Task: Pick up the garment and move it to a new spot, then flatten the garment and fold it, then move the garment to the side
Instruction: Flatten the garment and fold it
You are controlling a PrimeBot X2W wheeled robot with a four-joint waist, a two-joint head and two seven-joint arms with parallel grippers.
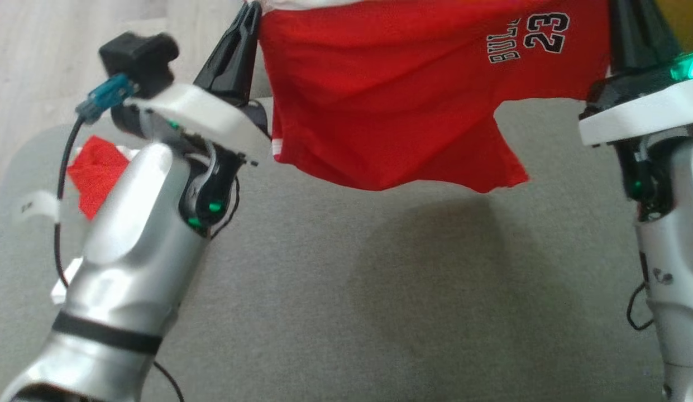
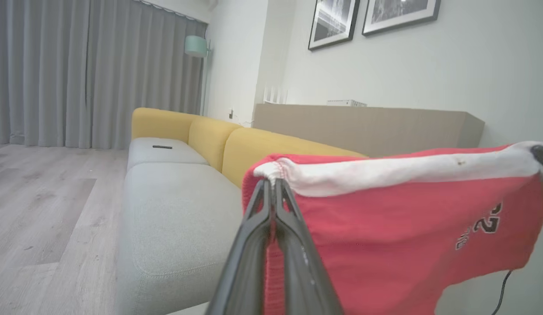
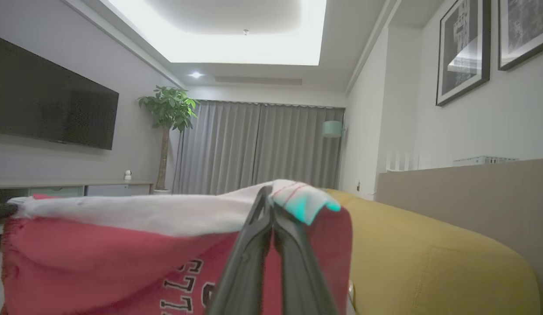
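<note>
The garment (image 1: 391, 100) is a pair of red shorts with a white waistband and "BULLS 23" printed in black and white. It hangs stretched out above the grey sofa seat (image 1: 380, 290), its hem clear of the cushion. My left gripper (image 1: 251, 17) is shut on the waistband's left end; in the left wrist view its fingertips (image 2: 271, 183) pinch the white band of the garment (image 2: 385, 227). My right gripper (image 1: 631, 22) is shut on the other end, and the right wrist view shows its fingertips (image 3: 267, 194) closed on the waistband of the garment (image 3: 100, 253).
A second red cloth (image 1: 98, 170) lies crumpled on the seat at the left, partly behind my left forearm. Yellow backrest cushions (image 2: 271, 146) line the sofa's rear. A dark remote (image 2: 162, 147) rests on the far seat. Wood floor (image 2: 43, 210) runs beside the sofa.
</note>
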